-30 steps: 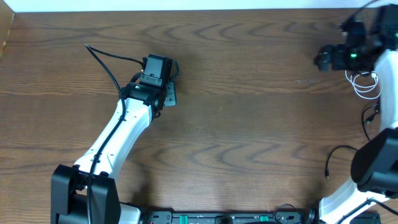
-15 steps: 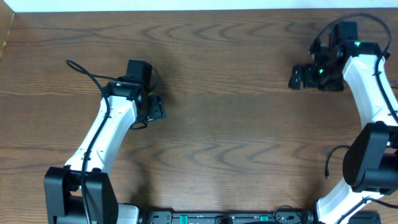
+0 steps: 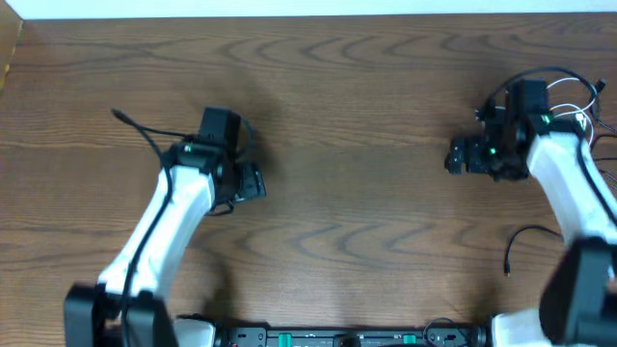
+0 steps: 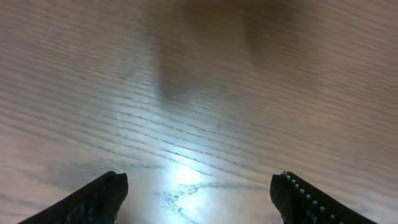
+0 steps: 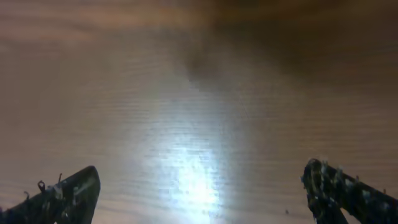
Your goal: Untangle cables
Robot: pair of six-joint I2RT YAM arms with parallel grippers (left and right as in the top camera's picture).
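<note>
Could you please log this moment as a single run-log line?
left gripper: open, empty | right gripper: open, empty | white cable: far right, ungrasped

The table [image 3: 366,193] was dark brown wood with a wavy grain running across it, and glare from a light shone on its surface in both wrist views. Near its right edge a thin white cable [image 3: 578,99] looped, partly hidden behind the arm there. Nearer the front on the same side, a thin black cable [image 3: 525,232] curved down to a small plug end [image 3: 507,271].
</note>
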